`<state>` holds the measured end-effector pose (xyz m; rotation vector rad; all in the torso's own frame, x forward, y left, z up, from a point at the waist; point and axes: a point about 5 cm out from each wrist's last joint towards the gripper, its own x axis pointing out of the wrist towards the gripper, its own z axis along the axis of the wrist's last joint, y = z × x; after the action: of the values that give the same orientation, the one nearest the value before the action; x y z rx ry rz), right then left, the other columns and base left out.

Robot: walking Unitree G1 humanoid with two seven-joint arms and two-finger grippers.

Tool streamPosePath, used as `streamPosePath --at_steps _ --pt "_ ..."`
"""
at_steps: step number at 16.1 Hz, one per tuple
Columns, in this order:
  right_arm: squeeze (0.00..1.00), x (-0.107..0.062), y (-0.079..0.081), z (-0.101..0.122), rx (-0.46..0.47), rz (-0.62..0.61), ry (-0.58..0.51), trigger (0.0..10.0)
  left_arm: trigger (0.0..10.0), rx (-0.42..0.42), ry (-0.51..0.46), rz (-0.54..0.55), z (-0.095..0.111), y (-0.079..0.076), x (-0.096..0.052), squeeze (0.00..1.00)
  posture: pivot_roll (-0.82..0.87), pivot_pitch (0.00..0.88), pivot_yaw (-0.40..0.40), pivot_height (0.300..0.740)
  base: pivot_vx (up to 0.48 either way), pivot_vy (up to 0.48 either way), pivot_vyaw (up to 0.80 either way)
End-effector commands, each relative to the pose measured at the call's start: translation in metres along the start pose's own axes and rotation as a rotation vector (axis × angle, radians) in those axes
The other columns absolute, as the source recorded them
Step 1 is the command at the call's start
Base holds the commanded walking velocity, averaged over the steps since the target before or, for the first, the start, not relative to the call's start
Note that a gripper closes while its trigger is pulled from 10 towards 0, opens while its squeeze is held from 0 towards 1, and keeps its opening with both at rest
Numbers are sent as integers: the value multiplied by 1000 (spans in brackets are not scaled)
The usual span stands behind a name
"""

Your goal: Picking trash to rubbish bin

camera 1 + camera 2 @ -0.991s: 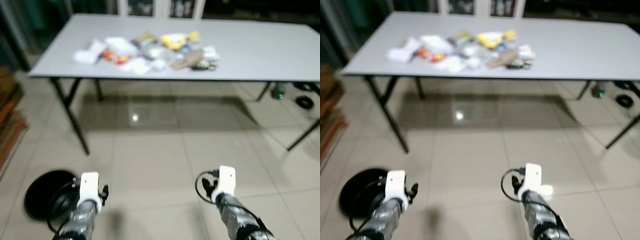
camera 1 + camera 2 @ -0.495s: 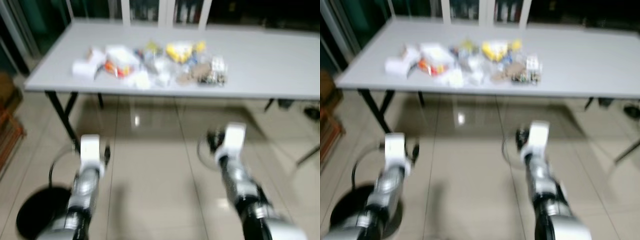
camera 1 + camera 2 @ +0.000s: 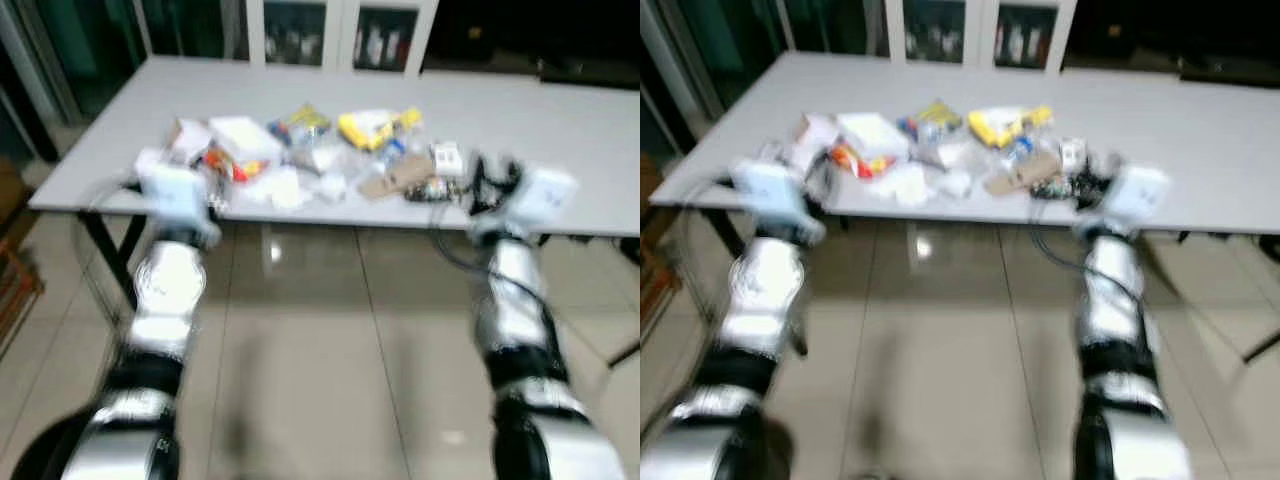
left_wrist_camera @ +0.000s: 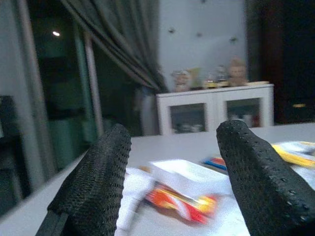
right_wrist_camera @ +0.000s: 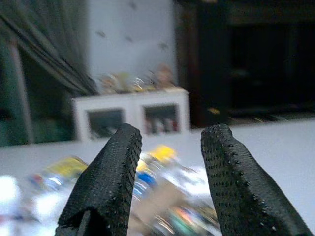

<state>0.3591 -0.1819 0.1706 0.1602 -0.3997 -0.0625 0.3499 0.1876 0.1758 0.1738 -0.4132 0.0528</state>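
Long grey table (image 3: 560,120) on black legs, with a trash pile (image 3: 310,155) on it in front of me.
Pile sits toward my left half of the tabletop, near the front edge: white box (image 3: 240,135), yellow wrapper (image 3: 368,126), red-orange packet (image 3: 222,164), crumpled white paper (image 3: 283,188), brown cardboard piece (image 3: 398,176). Items touch and overlap. Table stands on glossy beige tile floor (image 3: 330,380).

We see a pale grey table (image 3: 590,120) on black legs, with litter in white, yellow (image 3: 365,127), orange-red (image 3: 222,165), blue and cardboard brown (image 3: 392,180). Our arms are silver with black bands and white wrist housings (image 3: 170,190). The finger pads (image 4: 98,182) are black with a fine dotted texture. The floor tiles (image 3: 330,380) are glossy beige; the cabinet (image 4: 216,110) is white.
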Motion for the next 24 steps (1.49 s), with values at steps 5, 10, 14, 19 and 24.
streamPosePath --at_steps 5,10,14,19,24 --pt "0 5 -4 13 10 -18 -27 10000 10000 -47 36 -77 3 -32 -1 0 39 0 -58 740 469 0 0" --pt "0 -2 -3 3 12 -16 40 10000 10000 -36 108 -101 -5 -40 -8 0 37 0 -60 740 398 0 0" --pt "0 -3 -3 -4 32 -22 87 10000 10000 -28 153 -58 -11 -36 -6 0 30 0 -81 740 0 0 0" --pt "0 -8 3 -11 56 -22 125 10000 10000 -67 213 -19 -23 -38 -16 0 -8 0 -84 740 0 0 0" --pt "0 -13 11 -17 55 14 164 10000 10000 -95 245 7 -27 -36 -18 0 11 28 -84 740 0 -159 0"
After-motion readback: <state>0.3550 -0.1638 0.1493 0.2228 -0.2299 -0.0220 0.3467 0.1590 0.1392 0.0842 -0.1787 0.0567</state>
